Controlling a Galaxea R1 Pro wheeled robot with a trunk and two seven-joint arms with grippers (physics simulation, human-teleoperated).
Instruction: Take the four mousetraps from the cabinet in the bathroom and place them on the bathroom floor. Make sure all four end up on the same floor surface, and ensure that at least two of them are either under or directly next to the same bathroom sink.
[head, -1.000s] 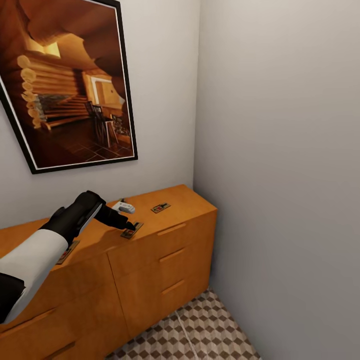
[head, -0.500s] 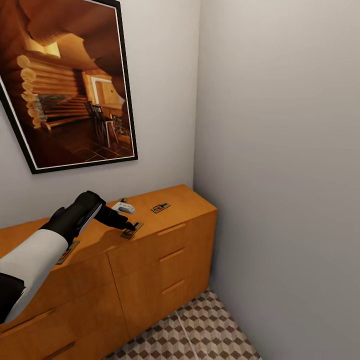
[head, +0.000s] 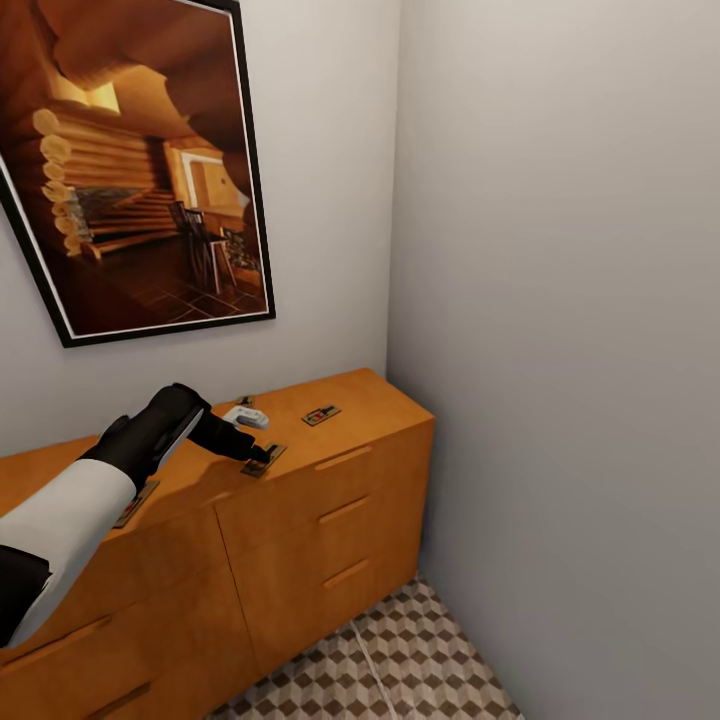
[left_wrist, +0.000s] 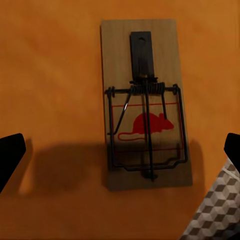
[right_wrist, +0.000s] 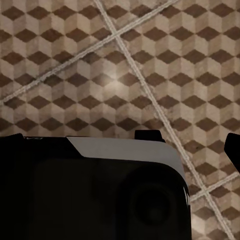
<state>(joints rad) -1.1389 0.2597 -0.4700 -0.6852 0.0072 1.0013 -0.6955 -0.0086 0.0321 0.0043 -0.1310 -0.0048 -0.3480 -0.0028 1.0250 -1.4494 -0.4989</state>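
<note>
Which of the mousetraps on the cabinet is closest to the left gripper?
The mousetrap at the cabinet's front edge, directly under the left gripper. Of the three other mousetraps, one lies farther toward the corner wall.

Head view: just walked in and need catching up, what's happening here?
The left gripper is poised open over a mousetrap at the front edge of the cabinet, jaws wide on either side, not touching. Three other mousetraps lie elsewhere on the cabinet. None are on the bathroom floor.

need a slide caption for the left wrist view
Open left gripper poised over a mousetrap lying flat on the orange cabinet top.
</note>
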